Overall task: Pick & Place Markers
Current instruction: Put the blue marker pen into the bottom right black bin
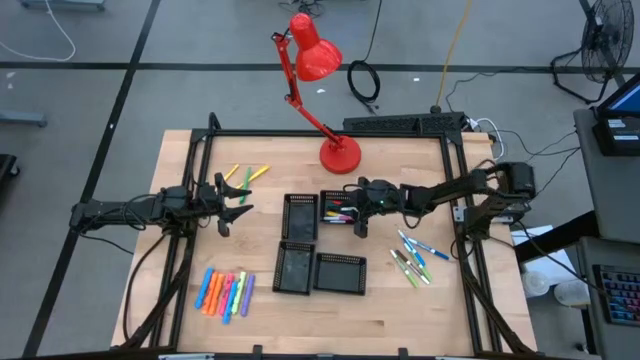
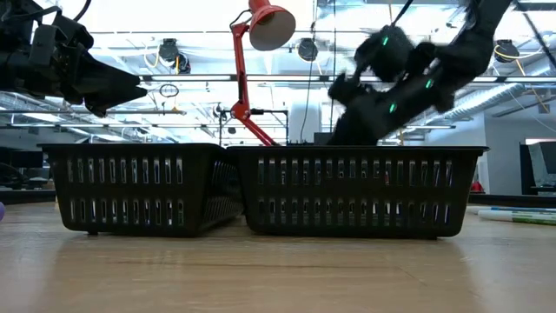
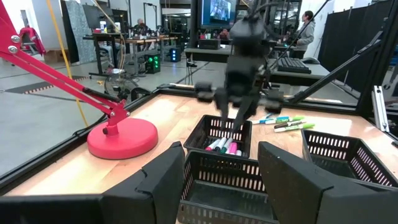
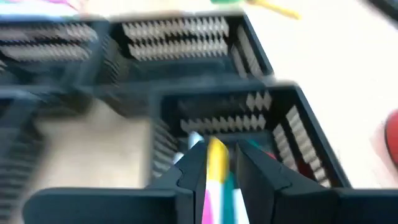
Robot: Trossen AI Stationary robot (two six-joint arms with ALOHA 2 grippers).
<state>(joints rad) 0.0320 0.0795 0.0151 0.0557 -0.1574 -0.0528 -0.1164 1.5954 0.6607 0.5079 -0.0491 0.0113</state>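
Four black mesh trays sit mid-table; the far right one (image 1: 337,208) holds pink, yellow, green and white markers (image 3: 224,145). My right gripper (image 1: 360,222) hangs over that tray, slanting down, part open and empty. More markers lie on the wood: loose pens (image 1: 412,258) at the right, a row of neon highlighters (image 1: 225,293) at the near left, and yellow ones (image 1: 245,175) at the far left. My left gripper (image 1: 235,197) waits level at the table's left, open, with nothing between its fingers. My right gripper has nothing between its two fingers, which come slanting down from the table's right. The yellow marker lies in the tray past the fingertips. It lies among the tray's other markers.
A red desk lamp stands on its round base (image 1: 339,154) at the far edge, just behind the trays. The other three trays (image 1: 299,216) (image 1: 293,267) (image 1: 339,272) look empty. A black frame rail (image 1: 330,133) borders the table.
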